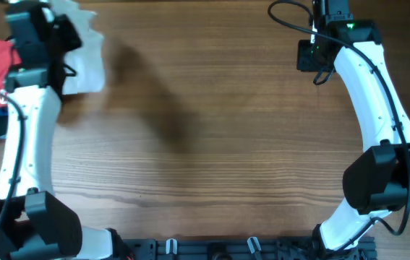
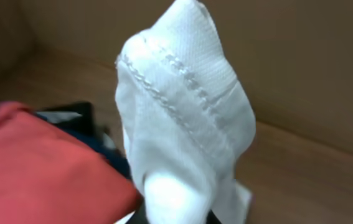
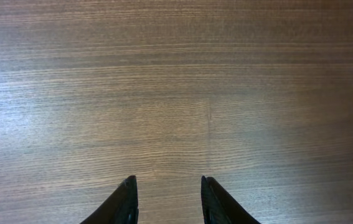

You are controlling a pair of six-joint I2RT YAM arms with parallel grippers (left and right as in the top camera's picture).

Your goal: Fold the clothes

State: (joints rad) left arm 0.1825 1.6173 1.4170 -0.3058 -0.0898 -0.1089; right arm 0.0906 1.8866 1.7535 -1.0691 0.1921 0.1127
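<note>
White T-shirt pinched at the table's far left corner; right pincer parted over bare wood.

Closest to the left wrist camera, a stitched hem of the white T-shirt [image 2: 182, 124] is seen bunched and raised out of the left gripper [image 1: 66, 36], which is clamped on it, its fingers hidden by cloth. Beyond, a red shirt [image 2: 39, 168] is seen against dark garments [image 2: 80, 115]. The right gripper [image 3: 167, 182] is seen narrowly parted, nothing between its tips, above the table [image 1: 212, 144].

no legible lettering, label, brand or number on the white t-shirt [image 2: 182, 124] or elsewhere
</note>
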